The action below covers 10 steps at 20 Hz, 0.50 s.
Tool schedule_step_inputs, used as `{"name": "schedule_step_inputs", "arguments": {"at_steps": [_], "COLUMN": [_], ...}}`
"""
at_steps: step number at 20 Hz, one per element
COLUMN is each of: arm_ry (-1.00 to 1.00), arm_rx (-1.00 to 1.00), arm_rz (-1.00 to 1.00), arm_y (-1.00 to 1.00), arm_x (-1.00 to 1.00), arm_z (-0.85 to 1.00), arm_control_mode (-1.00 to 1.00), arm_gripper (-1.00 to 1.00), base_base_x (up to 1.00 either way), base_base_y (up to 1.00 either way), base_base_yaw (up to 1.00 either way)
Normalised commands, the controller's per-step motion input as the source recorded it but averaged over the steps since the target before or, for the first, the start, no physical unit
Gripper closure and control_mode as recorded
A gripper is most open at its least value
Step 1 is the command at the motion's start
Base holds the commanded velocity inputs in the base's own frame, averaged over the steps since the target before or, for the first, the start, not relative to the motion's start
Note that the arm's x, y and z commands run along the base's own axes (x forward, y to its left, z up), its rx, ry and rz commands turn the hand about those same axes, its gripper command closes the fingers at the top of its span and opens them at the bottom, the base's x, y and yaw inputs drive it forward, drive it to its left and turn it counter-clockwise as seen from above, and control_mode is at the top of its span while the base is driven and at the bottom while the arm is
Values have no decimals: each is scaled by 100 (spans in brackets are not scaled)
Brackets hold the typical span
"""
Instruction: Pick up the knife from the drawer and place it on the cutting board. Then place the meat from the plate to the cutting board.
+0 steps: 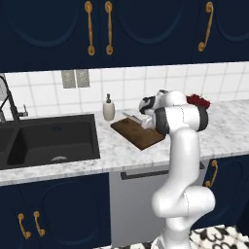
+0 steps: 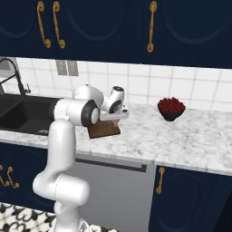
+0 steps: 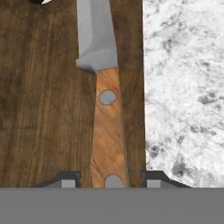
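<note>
The knife (image 3: 107, 127), with a light wooden handle and a grey blade, lies flat on the dark brown cutting board (image 3: 43, 109) along its edge beside the marble counter. My gripper (image 3: 110, 181) hangs just above the handle's end. It is open, with a finger on each side and a gap between each finger and the wood. From the base views, the gripper (image 1: 146, 122) points down over the cutting board (image 1: 138, 133), and the blade (image 1: 130, 115) shows beside it. The board (image 2: 103, 130) is partly hidden behind my arm. The drawer, the plate and the meat are out of view.
A black sink (image 1: 48, 138) lies left of the board, with a soap bottle (image 1: 108, 108) at the back. A dark bowl of red fruit (image 2: 171, 108) stands to the right by the tiled wall. Bare marble counter (image 2: 181, 136) lies right of the board.
</note>
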Motion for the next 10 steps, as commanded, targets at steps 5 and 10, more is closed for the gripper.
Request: {"name": "schedule_step_inputs", "arguments": {"at_steps": [5, 10], "arm_ry": [0, 0], "arm_rx": [2, 0], "arm_rz": [0, -1], "arm_y": [3, 1], "arm_x": [-39, -36], "arm_z": [14, 83], "arm_control_mode": [-100, -100], "arm_gripper": [-100, -100], "base_base_x": [0, 0], "base_base_y": [0, 0], "base_base_yaw": [0, 0]}}
